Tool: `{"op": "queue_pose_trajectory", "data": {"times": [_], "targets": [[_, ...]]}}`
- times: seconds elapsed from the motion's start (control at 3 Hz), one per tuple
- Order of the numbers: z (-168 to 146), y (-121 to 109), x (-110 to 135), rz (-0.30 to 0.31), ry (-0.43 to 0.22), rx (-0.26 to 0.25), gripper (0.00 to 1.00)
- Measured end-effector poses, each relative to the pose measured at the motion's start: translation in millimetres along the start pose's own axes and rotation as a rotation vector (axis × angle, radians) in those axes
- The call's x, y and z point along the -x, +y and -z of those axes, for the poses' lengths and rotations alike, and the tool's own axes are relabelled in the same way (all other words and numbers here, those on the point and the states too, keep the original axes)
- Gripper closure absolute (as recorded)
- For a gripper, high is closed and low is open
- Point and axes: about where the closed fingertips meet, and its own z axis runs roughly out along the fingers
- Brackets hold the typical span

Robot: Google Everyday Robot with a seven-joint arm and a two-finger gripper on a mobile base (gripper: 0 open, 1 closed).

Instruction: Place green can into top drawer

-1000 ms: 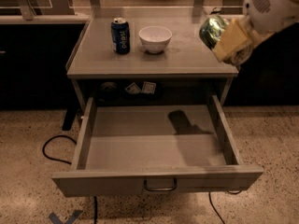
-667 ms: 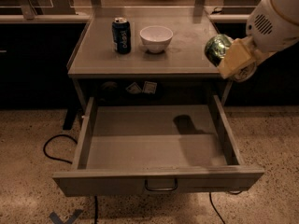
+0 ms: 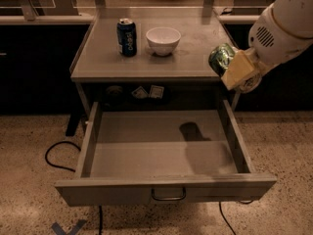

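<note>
The green can (image 3: 221, 58) is held on its side in my gripper (image 3: 234, 68), at the right of the view. It hangs above the table's front right corner, higher than the drawer's right wall. The gripper's pale fingers (image 3: 240, 70) are shut on the can. The top drawer (image 3: 161, 182) is pulled fully open below the table, a wide grey tray with a curved pull handle (image 3: 168, 196) on its front panel. Nothing lies in it; a dark shadow falls on its floor.
A blue Pepsi can (image 3: 126, 36) and a white bowl (image 3: 163, 40) stand on the grey table (image 3: 102, 62). Small items lie on the shelf under the tabletop (image 3: 148, 92). A black cable (image 3: 56, 155) runs over the speckled floor at the left.
My gripper with the green can has moved down and toward the front, from over the table's right side to its front right corner. The drawer has stayed open.
</note>
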Motion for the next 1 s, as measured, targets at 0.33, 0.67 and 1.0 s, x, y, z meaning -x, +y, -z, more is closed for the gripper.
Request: {"op": "queue_pose_trajectory", "data": {"times": [0.33, 0.67, 1.0], "targets": [[-38.9, 19.7, -28.1, -0.063, 0.012, 0.053, 1.00], [-107.9, 51.0, -67.7, -0.160, 0.049, 0.165, 1.00], [-133.7, 59.6, -95.5, -0.169, 0.099, 0.177, 1.00]]}}
